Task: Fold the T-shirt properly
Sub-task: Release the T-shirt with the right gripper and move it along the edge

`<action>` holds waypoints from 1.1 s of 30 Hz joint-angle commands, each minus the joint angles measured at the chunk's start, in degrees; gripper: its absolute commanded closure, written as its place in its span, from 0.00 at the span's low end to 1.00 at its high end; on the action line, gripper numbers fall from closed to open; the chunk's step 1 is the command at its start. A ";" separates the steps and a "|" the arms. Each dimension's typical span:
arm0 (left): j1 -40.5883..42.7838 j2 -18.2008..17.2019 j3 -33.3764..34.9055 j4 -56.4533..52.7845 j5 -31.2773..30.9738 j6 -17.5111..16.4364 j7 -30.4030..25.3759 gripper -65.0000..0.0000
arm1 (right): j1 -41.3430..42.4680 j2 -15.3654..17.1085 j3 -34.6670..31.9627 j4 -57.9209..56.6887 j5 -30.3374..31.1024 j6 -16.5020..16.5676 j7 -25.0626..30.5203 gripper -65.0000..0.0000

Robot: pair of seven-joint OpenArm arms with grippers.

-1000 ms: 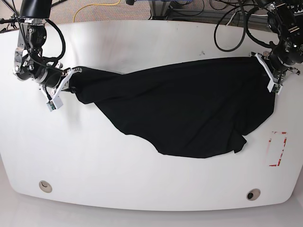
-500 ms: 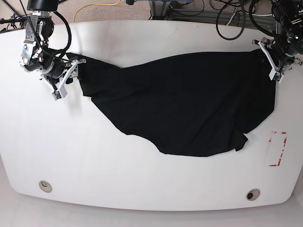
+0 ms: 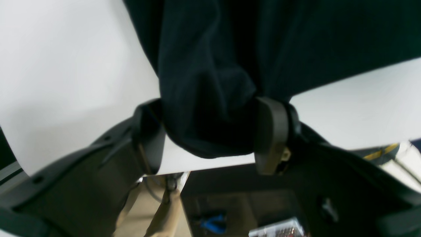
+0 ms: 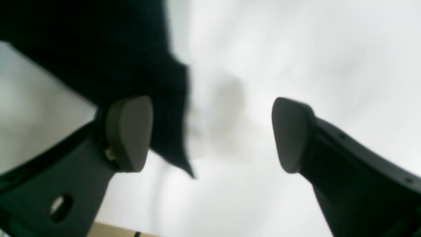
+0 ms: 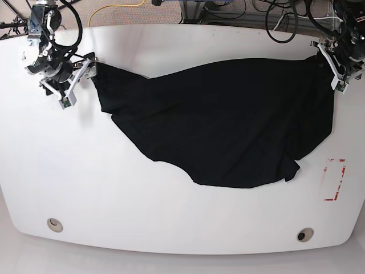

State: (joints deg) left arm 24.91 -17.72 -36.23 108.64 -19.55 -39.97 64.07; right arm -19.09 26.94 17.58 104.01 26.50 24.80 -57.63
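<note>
The black T-shirt (image 5: 228,125) lies spread and creased across the white table (image 5: 142,194), its far edge stretched between both arms. At the far left of the base view, my right gripper (image 5: 80,81) stands open beside the shirt's left corner. In the right wrist view that gripper (image 4: 210,131) is wide open, and a corner of the T-shirt (image 4: 98,42) lies by one finger (image 4: 130,131), ungripped. My left gripper (image 5: 340,73) is at the shirt's far right corner. Seen from the left wrist, the left gripper (image 3: 209,135) is open, with a bunch of the T-shirt (image 3: 204,65) lying between its fingers.
A red-outlined rectangle (image 5: 333,180) is marked on the table at the right. Two round holes (image 5: 54,224) (image 5: 304,234) sit near the front edge. Cables (image 5: 279,23) hang behind the far edge. The table's edge (image 3: 210,166) runs just under the left gripper.
Both grippers have opened and let go of the shirt's far corners. Both arms moved toward the table's far edge, pulling the shirt's top edge farther back.
</note>
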 commanded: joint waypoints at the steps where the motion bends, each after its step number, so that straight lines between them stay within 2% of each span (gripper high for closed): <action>1: 0.12 -0.86 -0.80 1.54 -0.02 -0.03 -0.23 0.41 | 0.65 1.56 0.44 1.29 -0.20 -1.04 0.49 0.14; 8: 0.68 -0.74 -0.04 4.18 0.01 -0.03 -0.86 0.41 | 2.97 0.88 1.05 0.34 -0.44 -0.93 0.24 0.12; 20: 0.91 -0.99 -0.52 10.48 -0.45 -0.03 -0.08 0.42 | 9.18 -2.04 0.56 0.15 0.20 -0.40 1.12 0.13; 33: -0.55 -1.26 -0.40 8.56 -1.25 -0.03 -0.99 0.42 | 15.60 -5.97 0.54 0.24 0.76 -0.49 1.01 0.12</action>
State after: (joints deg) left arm 24.58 -17.87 -36.27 116.55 -20.51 -39.97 63.81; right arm -4.97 20.45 17.89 103.42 26.96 24.16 -58.00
